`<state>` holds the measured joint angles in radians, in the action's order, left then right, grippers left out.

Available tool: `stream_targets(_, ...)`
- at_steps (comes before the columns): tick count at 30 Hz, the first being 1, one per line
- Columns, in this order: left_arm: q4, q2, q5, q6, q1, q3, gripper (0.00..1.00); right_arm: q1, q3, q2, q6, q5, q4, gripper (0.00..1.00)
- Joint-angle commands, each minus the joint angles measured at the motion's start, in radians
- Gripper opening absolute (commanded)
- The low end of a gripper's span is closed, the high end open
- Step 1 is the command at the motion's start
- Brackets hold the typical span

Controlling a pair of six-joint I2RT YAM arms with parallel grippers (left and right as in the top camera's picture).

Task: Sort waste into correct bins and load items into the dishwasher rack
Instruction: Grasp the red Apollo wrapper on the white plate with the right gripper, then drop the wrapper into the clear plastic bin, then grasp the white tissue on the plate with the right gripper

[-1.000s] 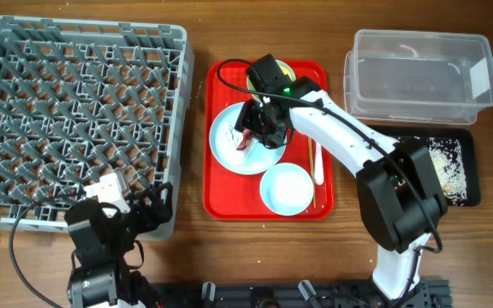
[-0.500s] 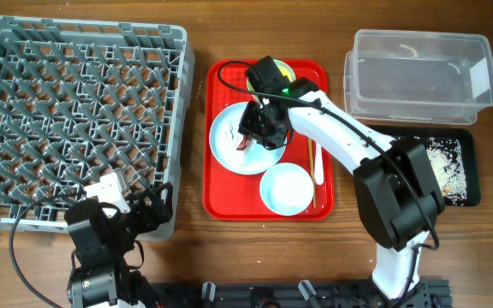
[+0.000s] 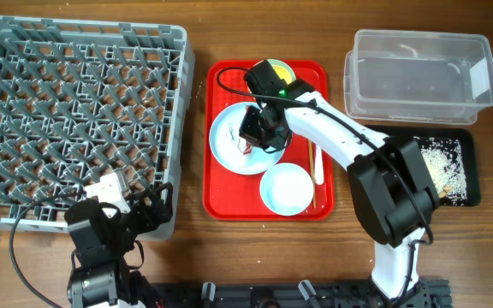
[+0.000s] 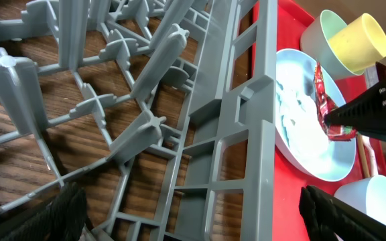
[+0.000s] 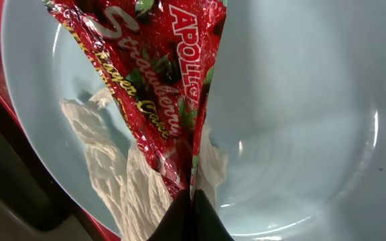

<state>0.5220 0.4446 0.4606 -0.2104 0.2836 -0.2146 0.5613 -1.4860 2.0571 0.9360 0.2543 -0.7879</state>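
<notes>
The right jaws are clenched on one end of the crumpled red foil wrapper (image 5: 173, 87). Its printed length trails across the large round white plate (image 5: 300, 134), with the crumpled white napkin (image 5: 122, 181) lying just beneath. A pinch at the wrapper's tip probably lets it come away without dragging the napkin along; whether it has fully cleared the plate I cannot tell. The plate sits on the red plastic serving tray (image 3: 221, 201), beside the small white bowl (image 3: 287, 188). The clear plastic rectangular tub (image 3: 418, 73) and the shallow black rectangular tray (image 3: 467, 192), already speckled with whitish rice-like scraps (image 3: 439, 167), lie on the tabletop within the right arm's reach, likely the wrapper's destination. The left jaws are released, spread wide at the near edge of the grey pegged dishwasher rack (image 3: 75, 111), seemingly waiting for dishes.
</notes>
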Motion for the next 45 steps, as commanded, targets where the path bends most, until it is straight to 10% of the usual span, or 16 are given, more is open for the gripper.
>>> stream_targets(1, 0.041, 0.002, 0.009, -0.03, 0.001, 0.021, 1.0, -0.017, -0.054, -0.084, -0.098, 0.002, -0.02, 0.04)
stream_targets(21, 0.04, 0.002, 0.009, -0.03, 0.001, 0.021, 1.0, -0.58, -0.083, -0.399, -0.204, -0.299, -0.012, 0.04)
stream_targets(26, 0.041, 0.002, 0.009, -0.03, 0.001, 0.021, 1.0, -0.654, -0.083, -0.354, -0.238, -0.297, 0.07, 0.51)
stream_targets(30, 0.04, 0.002, 0.009, -0.03, 0.001, 0.021, 1.0, -0.654, -0.083, -0.353, -0.321, -0.17, 0.047, 0.93)
stream_targets(36, 0.041, 0.002, 0.009, -0.03, 0.001, 0.022, 1.0, -0.578, -0.082, -0.353, -0.623, 0.455, -0.154, 0.92)
stream_targets(40, 0.04, 0.002, 0.009, -0.03, 0.001, 0.021, 1.0, -0.364, -0.052, -0.353, -0.687, 0.269, -0.271, 0.9)
stream_targets(45, 0.04, 0.002, 0.009, -0.03, 0.001, 0.022, 1.0, -0.054, 0.054, -0.333, -0.334, -0.105, -0.167, 0.92)
